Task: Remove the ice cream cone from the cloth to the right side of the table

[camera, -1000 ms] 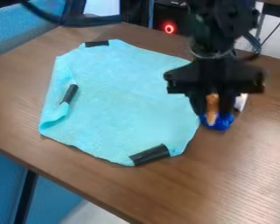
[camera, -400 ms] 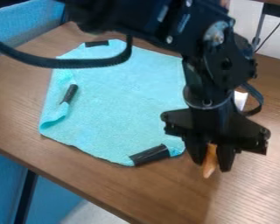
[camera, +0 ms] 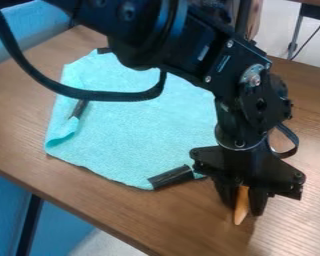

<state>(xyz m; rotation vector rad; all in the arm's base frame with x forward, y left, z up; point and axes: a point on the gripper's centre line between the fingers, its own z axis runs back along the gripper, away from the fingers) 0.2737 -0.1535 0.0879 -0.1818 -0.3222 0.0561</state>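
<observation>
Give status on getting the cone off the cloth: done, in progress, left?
Done: ice cream cone is clear of the turquoise cloth, over the table to its right. 
In progress: the hand grips it, tip down; can't tell whether it touches the wood. 
Left: set it down if needed, release, back off.

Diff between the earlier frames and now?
The gripper and the orange cone moved down the image, toward the camera, past the cloth's lower right corner. Nothing newly grasped or released: cone between the jaws throughout. Cloth and its near black strip unchanged.
</observation>
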